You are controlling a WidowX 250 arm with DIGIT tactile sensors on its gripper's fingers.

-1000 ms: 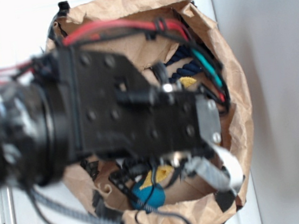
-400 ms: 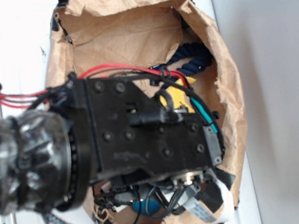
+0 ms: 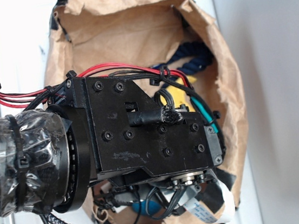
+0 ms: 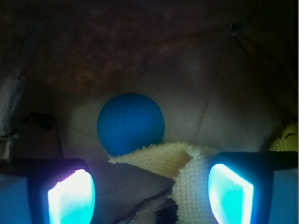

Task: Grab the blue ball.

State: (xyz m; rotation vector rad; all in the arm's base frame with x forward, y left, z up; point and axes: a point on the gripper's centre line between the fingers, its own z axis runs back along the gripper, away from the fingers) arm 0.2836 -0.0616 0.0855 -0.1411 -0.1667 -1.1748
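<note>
Hand (image 4: 150, 193): I see it spread wide, empty.
Blue ball (image 4: 131, 123): at 11 o'clock of the hand, touching the yellow cloth (image 4: 182, 170).

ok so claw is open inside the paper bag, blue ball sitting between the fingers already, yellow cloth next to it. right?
Not quite. In the wrist view the claw is open, but the blue ball lies beyond the fingers, not between them. What shows in the gap is the yellow cloth, whose edge overlaps the ball's lower side. The rest holds: the exterior view shows the arm reaching into the paper bag.
</note>
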